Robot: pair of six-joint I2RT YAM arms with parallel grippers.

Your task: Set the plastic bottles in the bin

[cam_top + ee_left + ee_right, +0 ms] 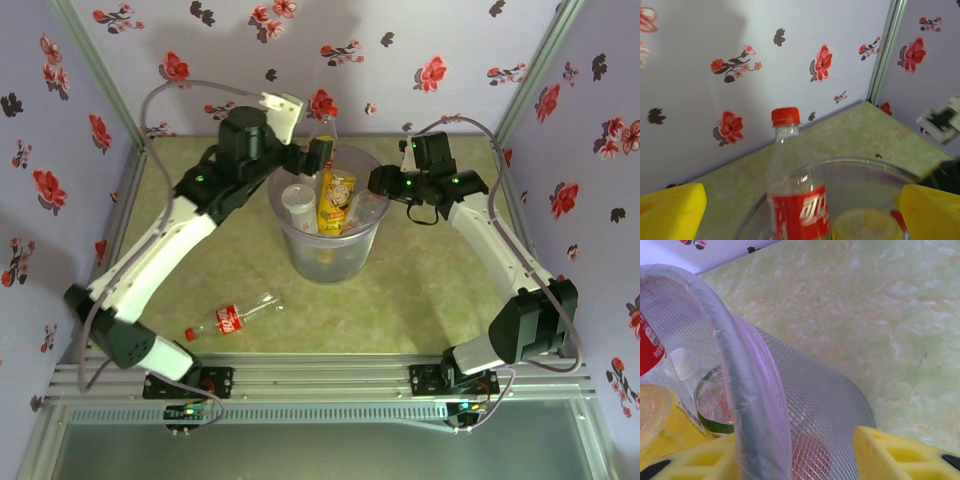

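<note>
Over the bin (330,262), most of the job looks done.
Between the spread fingers of the left gripper (802,215) a red-capped bottle (790,170) stands upright, untouched; the right gripper (795,460), open too, straddles the rim. Below them a yellow-labelled bottle (338,195) and others lie inside. Nearer to me, well short of the left gripper, one last bottle (228,320) lies on the table (420,300), I judge.
</note>
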